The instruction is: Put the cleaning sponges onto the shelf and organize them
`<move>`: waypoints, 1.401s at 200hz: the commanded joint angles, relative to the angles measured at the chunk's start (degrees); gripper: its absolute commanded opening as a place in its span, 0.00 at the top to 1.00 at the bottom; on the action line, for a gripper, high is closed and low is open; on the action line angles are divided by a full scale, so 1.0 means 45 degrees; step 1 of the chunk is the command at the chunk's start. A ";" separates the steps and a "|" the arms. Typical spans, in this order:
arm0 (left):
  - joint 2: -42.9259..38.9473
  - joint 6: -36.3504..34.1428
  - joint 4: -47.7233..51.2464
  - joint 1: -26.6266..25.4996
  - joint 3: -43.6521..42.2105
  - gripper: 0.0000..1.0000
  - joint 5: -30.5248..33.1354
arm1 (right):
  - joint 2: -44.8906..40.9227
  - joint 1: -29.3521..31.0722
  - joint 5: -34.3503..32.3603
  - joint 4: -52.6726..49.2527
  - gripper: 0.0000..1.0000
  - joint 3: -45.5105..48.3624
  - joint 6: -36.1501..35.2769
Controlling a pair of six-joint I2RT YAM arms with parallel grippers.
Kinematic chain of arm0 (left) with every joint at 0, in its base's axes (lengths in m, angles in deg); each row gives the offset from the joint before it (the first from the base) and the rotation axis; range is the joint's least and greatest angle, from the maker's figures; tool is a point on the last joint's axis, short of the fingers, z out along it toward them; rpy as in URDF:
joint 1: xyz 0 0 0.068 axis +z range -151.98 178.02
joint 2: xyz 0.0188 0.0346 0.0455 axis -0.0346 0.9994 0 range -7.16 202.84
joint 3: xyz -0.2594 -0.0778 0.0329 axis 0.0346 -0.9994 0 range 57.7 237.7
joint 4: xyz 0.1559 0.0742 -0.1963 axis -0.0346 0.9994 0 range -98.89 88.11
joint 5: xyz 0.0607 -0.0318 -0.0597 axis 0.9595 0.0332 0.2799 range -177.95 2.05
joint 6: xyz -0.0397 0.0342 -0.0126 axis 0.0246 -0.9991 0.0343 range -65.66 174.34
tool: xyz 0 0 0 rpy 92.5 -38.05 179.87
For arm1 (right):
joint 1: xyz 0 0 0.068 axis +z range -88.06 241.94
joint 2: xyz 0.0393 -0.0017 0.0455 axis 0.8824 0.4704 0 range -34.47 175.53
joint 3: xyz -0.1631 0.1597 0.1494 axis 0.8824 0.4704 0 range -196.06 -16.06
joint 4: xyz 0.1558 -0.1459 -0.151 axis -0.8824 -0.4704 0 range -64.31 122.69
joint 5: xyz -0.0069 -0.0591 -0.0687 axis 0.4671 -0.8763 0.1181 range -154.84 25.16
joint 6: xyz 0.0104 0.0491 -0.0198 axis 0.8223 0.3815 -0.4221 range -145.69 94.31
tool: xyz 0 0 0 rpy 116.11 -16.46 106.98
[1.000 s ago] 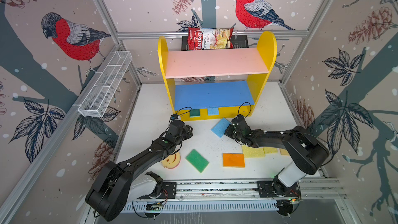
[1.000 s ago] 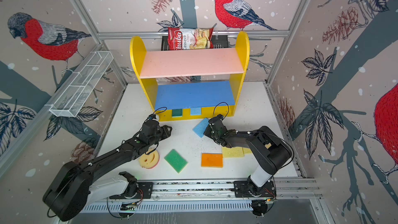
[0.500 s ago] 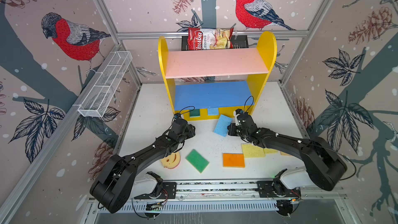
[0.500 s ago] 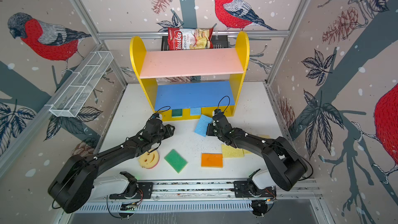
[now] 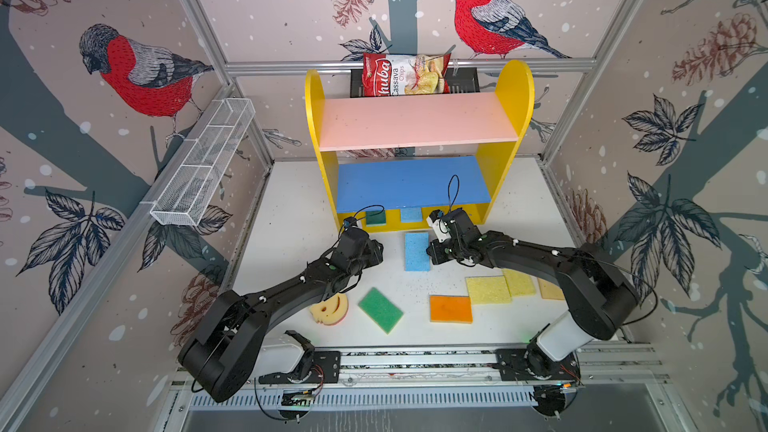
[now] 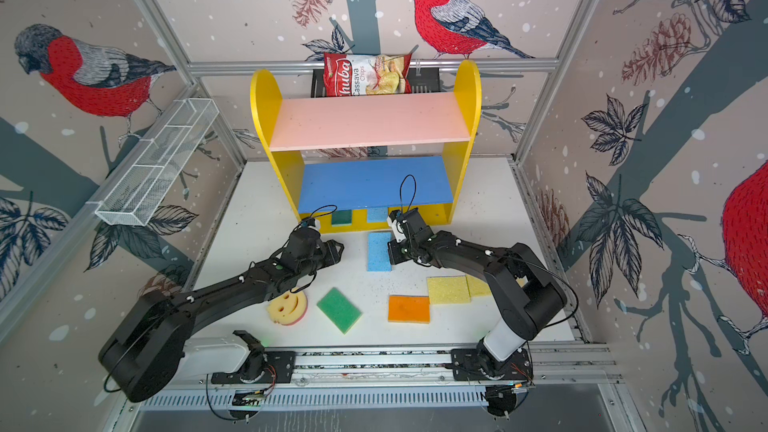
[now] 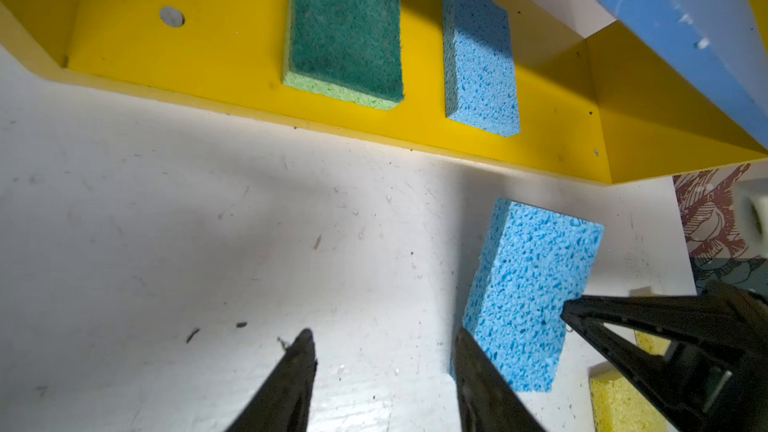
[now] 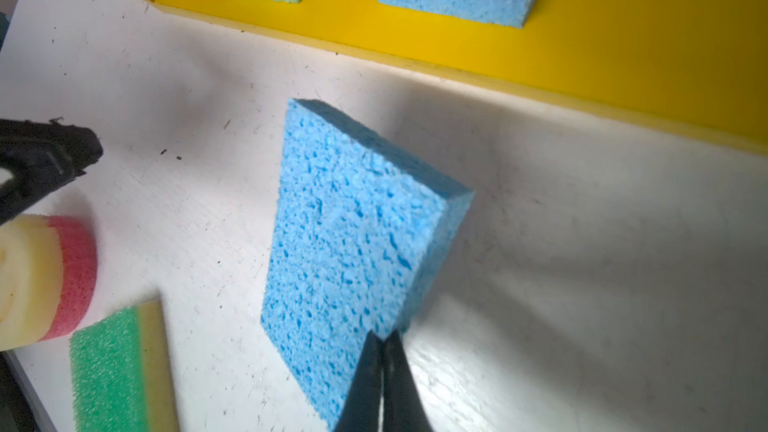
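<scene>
The shelf (image 5: 513, 118) stands at the back; a dark green sponge (image 7: 345, 27) and a light blue one (image 7: 478, 60) lie on its yellow base. Another light blue sponge (image 5: 417, 251) lies in front of it. My right gripper (image 8: 383, 336) has its jaws almost together, pinching that sponge's edge. Just left of it, my left gripper (image 7: 384, 338) is open and empty, one finger beside the sponge. A smiley sponge (image 5: 330, 309), a green one (image 5: 380, 309), an orange one (image 5: 451, 308), two yellow ones (image 5: 488, 289) and a tan one (image 5: 550, 288) lie on the table.
A red-white chips bag (image 5: 405, 74) sits in a black basket (image 5: 465, 81) behind the shelf. A white wire basket (image 5: 203, 168) hangs on the left wall. The arms' metal rail (image 5: 415, 361) runs along the front edge.
My right gripper turned the light blue sponge so that its long side points toward the shelf. My left gripper moved right, closer to that sponge.
</scene>
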 commanded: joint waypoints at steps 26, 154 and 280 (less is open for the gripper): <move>0.0424 0.0071 -0.0329 -0.0414 0.0102 0.46 0.0021 | -0.0064 0.0030 -0.2182 0.0418 0.46 -0.0034 0.0751; 0.3778 0.0539 -0.1287 -0.2248 0.1919 0.65 -0.0871 | -0.0780 0.1404 -0.2112 0.3467 0.53 0.2919 0.5678; 0.5022 0.0441 -0.0852 -0.3010 0.3056 0.82 -0.1130 | -0.0805 0.0886 -0.2556 0.3615 0.70 0.3138 0.6399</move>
